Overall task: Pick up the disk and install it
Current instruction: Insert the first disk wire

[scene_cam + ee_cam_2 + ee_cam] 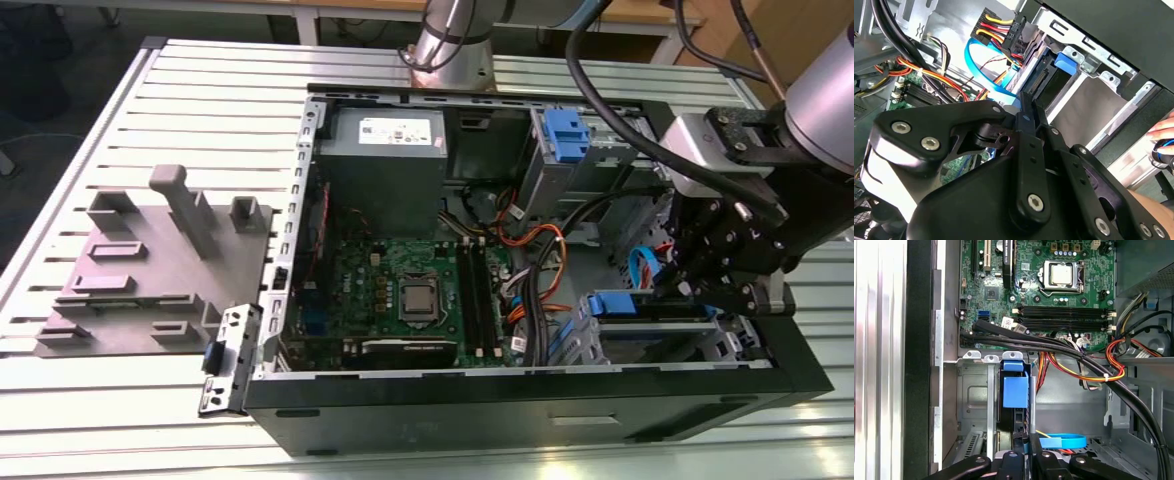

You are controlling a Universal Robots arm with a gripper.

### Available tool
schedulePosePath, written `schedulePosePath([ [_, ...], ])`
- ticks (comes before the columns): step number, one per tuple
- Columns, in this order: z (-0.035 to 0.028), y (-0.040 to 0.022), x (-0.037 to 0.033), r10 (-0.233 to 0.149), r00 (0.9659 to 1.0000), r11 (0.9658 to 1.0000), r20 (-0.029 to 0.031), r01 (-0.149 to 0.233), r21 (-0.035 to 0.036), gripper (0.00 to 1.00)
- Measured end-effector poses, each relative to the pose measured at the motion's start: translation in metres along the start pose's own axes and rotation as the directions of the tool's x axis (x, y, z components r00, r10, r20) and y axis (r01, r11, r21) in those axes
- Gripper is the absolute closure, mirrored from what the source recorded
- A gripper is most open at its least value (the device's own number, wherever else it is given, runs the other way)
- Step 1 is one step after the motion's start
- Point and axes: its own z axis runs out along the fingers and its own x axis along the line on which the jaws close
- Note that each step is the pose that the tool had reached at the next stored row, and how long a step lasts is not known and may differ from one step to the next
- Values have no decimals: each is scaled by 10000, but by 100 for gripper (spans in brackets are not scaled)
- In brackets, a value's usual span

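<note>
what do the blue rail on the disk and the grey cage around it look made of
Blue rail on the disk: likely moulded plastic, a flat, matte, even blue. Grey drive cage: looks like bare sheet metal, dull silver with stamped holes and folded tabs. The gripper sits at the disk's end.

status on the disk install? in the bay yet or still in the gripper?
Done: the disk is picked up and stands on edge inside the metal drive cage at the case's front corner. In hand: the gripper sits right at the disk's end, fingers closed but not around it in the first wrist view. Left: whether it is fully seated can't be judged; the blue SATA cable lies loose beside it.
</note>
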Motion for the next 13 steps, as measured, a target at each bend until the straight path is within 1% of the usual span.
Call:
schedulePosePath([
  [13, 17, 0, 1, 0, 10000, 10000, 1, 0, 0, 84],
])
